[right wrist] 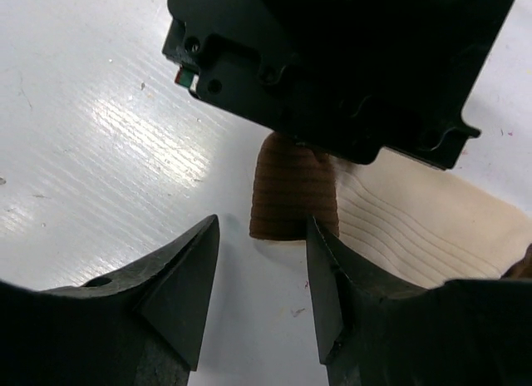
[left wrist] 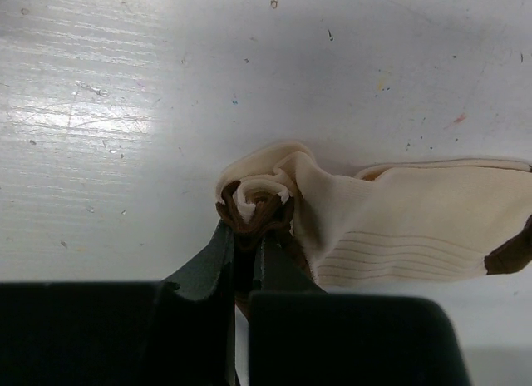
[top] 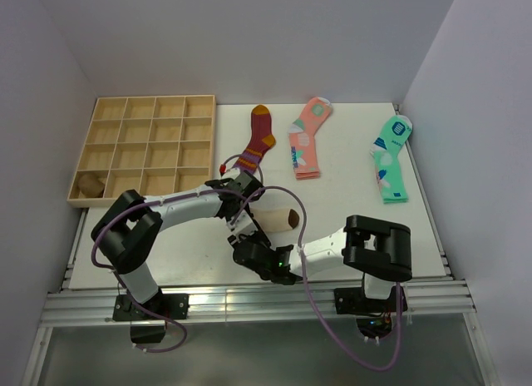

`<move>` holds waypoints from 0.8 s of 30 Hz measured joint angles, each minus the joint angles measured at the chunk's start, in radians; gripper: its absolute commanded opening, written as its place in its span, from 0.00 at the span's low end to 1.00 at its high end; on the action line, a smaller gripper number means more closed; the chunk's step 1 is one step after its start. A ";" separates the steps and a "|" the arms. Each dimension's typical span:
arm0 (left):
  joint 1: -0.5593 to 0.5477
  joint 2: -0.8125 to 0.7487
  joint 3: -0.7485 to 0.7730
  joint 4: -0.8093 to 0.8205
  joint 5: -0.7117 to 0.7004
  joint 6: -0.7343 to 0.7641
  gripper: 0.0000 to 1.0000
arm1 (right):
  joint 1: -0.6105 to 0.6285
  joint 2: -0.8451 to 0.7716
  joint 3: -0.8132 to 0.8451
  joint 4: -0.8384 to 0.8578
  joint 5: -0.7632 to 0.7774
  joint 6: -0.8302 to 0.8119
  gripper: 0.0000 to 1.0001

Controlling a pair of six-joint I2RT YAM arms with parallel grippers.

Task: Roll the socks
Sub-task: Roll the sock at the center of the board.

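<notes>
Barely started: clamped left gripper (left wrist: 249, 238) on the coiled first turn of the beige sock (left wrist: 399, 228). Held right gripper (right wrist: 262, 240) open, empty, by the brown ribbed cuff (right wrist: 291, 190). Left most length flat, unrolled.

Top feed first. I've got the left arm (top: 179, 205) and the right arm (top: 326, 246): white tube links between chunky, boxy black joint housings. A lilac cable (top: 93, 246) loops off the left arm, and a second cable (top: 302, 236) of the same colour loops off the right. A small green light (top: 283, 254) glows near the right wrist.

Wrist feeds now. The left gripper (left wrist: 248, 236) has dark matte fingers (left wrist: 208, 274) tapering to thin tips. The right gripper (right wrist: 262, 228) has broad, dark wedge fingers (right wrist: 179, 278). Its camera also catches the left gripper's black body, with screw holes and a tiny red-and-green marker (right wrist: 184, 76).
</notes>
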 measured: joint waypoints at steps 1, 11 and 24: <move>0.000 0.000 0.000 0.003 0.003 0.000 0.00 | -0.001 -0.005 -0.001 -0.001 0.000 0.000 0.53; 0.005 0.001 -0.002 0.010 0.018 0.000 0.00 | -0.013 0.015 0.002 0.000 -0.003 0.018 0.49; 0.034 -0.058 -0.101 0.139 0.039 -0.023 0.06 | -0.109 -0.004 -0.008 -0.014 -0.104 0.112 0.00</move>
